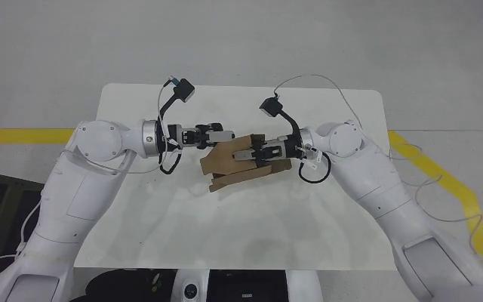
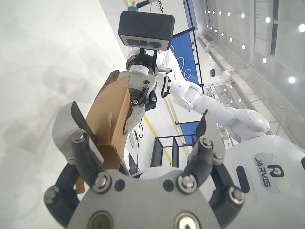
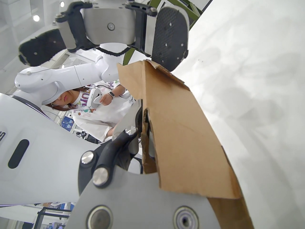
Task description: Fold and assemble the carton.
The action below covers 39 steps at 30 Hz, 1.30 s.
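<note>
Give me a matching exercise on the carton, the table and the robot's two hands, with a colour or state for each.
Things:
1. carton
2. table
3. left hand
4. right hand

Colour or state:
A. white
B. open, fingers spread wide
C. brown cardboard
D. shut on the carton

Pairs: 1-C, 2-A, 3-B, 4-D

Readable print: sparse, nothing transcribed.
Left wrist view: one short dark word with a small round logo, running sideways on a white panel [image 2: 160, 4] behind the camera cable. A blue banner [image 2: 190, 55] carries a white looping line drawing, any letters too small to tell. Top view: a yellow floor line [image 1: 30, 136] beside the bench [image 1: 136, 226], no characters on it. The carton [image 1: 223, 162] shows plain brown card on its visible faces.
</note>
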Motion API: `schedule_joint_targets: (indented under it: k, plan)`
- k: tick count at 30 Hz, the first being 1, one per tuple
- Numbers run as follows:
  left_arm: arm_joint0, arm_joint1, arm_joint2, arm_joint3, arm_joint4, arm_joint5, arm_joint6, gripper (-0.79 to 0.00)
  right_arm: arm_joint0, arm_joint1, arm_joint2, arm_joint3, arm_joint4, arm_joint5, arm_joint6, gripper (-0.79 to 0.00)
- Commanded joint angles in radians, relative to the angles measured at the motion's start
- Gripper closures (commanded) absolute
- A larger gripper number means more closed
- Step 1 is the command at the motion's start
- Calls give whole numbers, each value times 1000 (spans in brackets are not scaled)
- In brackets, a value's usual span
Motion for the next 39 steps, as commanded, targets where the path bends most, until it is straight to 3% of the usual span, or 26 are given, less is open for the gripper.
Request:
schedule_joint_targets:
  k: [1, 12, 39]
  plan:
    - [2, 1, -9, 2, 2, 0, 9, -785, -2, 4, 18, 9, -3, -13, -13, 0]
    - [27, 4, -18, -39, 2, -1, 2, -785, -40, 21, 101, -22, -57, -16, -139, 0]
    - [37, 0, 14, -75, -2, 5, -37, -785, -62, 13, 157, -85, -178, 20, -345, 0]
